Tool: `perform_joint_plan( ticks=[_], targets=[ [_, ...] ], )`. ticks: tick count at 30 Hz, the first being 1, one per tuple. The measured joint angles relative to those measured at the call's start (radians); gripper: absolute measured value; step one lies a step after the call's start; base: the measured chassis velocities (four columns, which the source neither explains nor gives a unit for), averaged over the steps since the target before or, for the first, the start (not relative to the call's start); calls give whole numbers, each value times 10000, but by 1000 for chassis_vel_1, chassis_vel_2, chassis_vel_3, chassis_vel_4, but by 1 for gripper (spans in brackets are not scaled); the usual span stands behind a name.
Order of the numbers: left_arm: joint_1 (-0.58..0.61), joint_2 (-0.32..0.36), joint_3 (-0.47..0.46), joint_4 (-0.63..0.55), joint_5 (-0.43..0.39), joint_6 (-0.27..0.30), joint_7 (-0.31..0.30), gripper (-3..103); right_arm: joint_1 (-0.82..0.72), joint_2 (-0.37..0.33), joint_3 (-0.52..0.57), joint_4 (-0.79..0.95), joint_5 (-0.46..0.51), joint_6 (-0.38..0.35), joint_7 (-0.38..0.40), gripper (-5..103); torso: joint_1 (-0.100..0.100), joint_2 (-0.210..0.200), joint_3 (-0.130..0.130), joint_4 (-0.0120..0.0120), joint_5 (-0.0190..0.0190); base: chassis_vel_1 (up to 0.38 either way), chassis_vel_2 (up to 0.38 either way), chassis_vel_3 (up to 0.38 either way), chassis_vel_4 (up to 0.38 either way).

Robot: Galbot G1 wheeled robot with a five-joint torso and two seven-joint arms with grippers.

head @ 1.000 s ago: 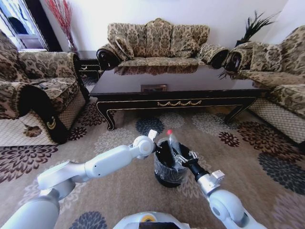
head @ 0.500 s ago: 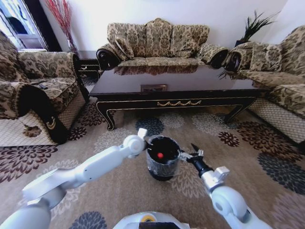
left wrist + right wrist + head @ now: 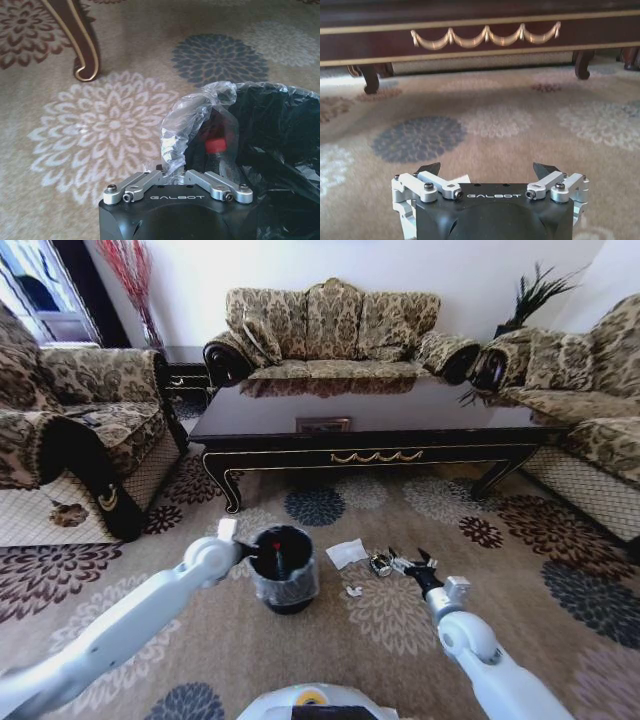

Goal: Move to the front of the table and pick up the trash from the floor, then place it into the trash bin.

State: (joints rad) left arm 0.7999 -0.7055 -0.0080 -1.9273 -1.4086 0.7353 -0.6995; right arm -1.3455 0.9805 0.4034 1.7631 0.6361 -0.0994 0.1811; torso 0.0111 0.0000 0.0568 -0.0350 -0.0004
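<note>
In the lower centre of the head view, the left arm reaches forward, its left end effector (image 3: pixel 243 549) clamped on the plastic-lined rim of the trash bin (image 3: pixel 284 581) on the carpet. The right arm stretches forward low at lower right, its right end effector (image 3: pixel 410 562) spread open beside the crumpled paper (image 3: pixel 346 553) and dark lump (image 3: pixel 380 563), with the coffee table (image 3: pixel 370 410) beyond.

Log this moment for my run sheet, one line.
left gripper: shut on trash bin rim | right gripper: open, above floor trash

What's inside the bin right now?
Inside the bin lies a red-capped piece against the liner. The bottom stays dark and hidden; the left tool pinches the liner.
</note>
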Motion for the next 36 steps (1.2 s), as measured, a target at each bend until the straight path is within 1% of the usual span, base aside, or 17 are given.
perform_joint_plan(
  ticks=[1, 2, 5, 7, 9, 11, 13, 14, 16, 19, 22, 23, 26, 32, 36],
  targets=[
    [199, 71, -223, -70, 18, 0, 49, 3, 286, 55, -240, -368, -23, 22, -17, 100, 0, 0, 0, -1, -1, 0, 0, 0, 0],
    [199, 71, -223, -70, 18, 0, 49, 3, 286, 55, -240, -368, -23, 22, -17, 100, 0, 0, 0, -1, -1, 0, 0, 0, 0],
    [426, 242, -557, -203, 6, 0, 90, 3, 1198, 168, -939, -1734, -239, 158, -221, 100, 0, 0, 0, 1, 7, 0, 0, 0, 0],
    [412, 256, -562, -209, 0, 0, 89, 3, 1353, 174, -1037, -1986, -302, 206, -273, 100, 0, 0, 0, 2, 7, 0, 0, 0, 0],
    [346, 290, -565, -298, -92, 0, 66, 3, 2048, 171, -1508, -3122, -553, 437, -665, 100, 0, 0, 0, -3, 3, 0, 0, 0, 0],
    [334, 290, -565, -328, -101, 0, 43, 3, 2222, 165, -1635, -3384, -613, 505, -749, 100, 0, 0, 0, -3, 3, 0, 0, 0, 0],
    [297, 198, -494, -334, -118, 0, -65, 3, 2691, 165, -1969, -4248, -778, 696, -1046, 100, 1, 0, 0, 2, 6, 0, 0, 0, 0],
    [296, 158, -444, -322, -139, 0, -85, 3, 2845, 179, -2067, -4589, -841, 779, -1176, 100, 0, 0, 1, -1, 2, 0, 0, 0, 0],
    [308, 155, -408, -319, -160, 0, -85, 3, 2948, 189, -2147, -4812, -890, 846, -1287, 100, 0, 0, 0, -3, 0, 0, 0, 0, 0],
    [328, 216, -300, -265, -158, 3, -94, 3, 3224, 217, -2419, -5692, -1299, 1077, -1712, 100, 0, 0, 1, 0, 6, 0, 0, 0, 0],
    [266, 229, -288, -231, -208, 5, -93, 3, 3372, 240, -2578, -6171, -1486, 1284, -1874, 100, 0, 1, 0, 3, 4, 0, 0, 0, 0],
    [218, 229, -274, -214, -251, 5, -93, 3, 3472, 269, -2691, -6489, -1550, 1393, -1983, 100, 0, 0, 0, 0, 4, 0, 0, 0, 0],
    [171, 216, -242, -192, -268, 4, -110, 3, 3652, 354, -2818, -6846, -1609, 1518, -2081, 100, 0, 0, 1, -3, 6, 0, 0, 0, 0],
    [155, 205, -142, -197, -287, 4, -152, 3, 4129, 565, -3087, -7489, -1696, 1731, -2271, 100, 0, 0, 1, 3, 4, 0, 0, 0, 0],
    [139, 209, -135, -209, -337, 4, -163, 3, 4400, 696, -3215, -7900, -1695, 1847, -2408, 100, 1, 0, 0, -1, 3, 0, 0, 0, 0]
  ],
)
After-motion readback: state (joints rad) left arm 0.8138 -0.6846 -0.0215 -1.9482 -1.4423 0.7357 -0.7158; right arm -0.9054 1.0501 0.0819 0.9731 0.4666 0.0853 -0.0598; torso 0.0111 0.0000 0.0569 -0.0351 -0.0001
